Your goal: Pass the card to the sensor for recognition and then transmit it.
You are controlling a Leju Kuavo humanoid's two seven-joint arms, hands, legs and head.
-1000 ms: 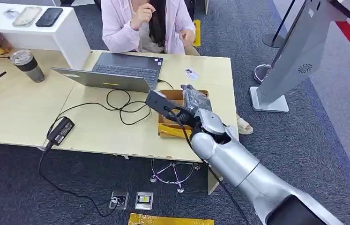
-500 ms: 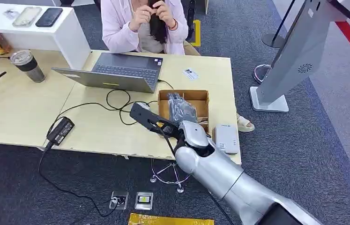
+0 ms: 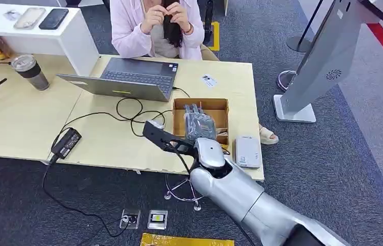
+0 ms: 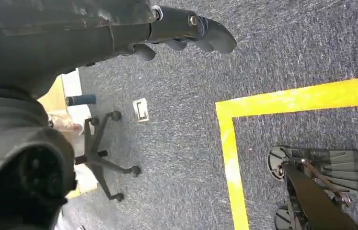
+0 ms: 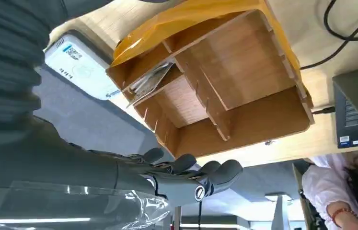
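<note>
Your right hand (image 3: 198, 124) hangs over the wooden box (image 3: 217, 108), fingers (image 5: 215, 171) stretched out side by side, slightly apart, with nothing in them. Since half a second ago the hand has hardly moved: it has drawn a touch further toward the table's near edge, while a second ago it reached further across the box and hid the sensor. Your left hand (image 4: 186, 33) hangs beside the body over the carpet, fingers loosely curled, holding nothing.

In the box, a few cards (image 5: 149, 79) lie stacked in the compartment nearest the near edge, seen from your right wrist. The white sensor (image 3: 247, 151) sits just beside the box, at the table's (image 3: 107, 143) near right corner. One more card (image 3: 209, 80) lies flat toward the far right corner, well apart from the box.

Beyond, a laptop (image 3: 127, 78) stands open by the far edge, where a person (image 3: 158, 25) sits with both hands raised, as half a second ago.
</note>
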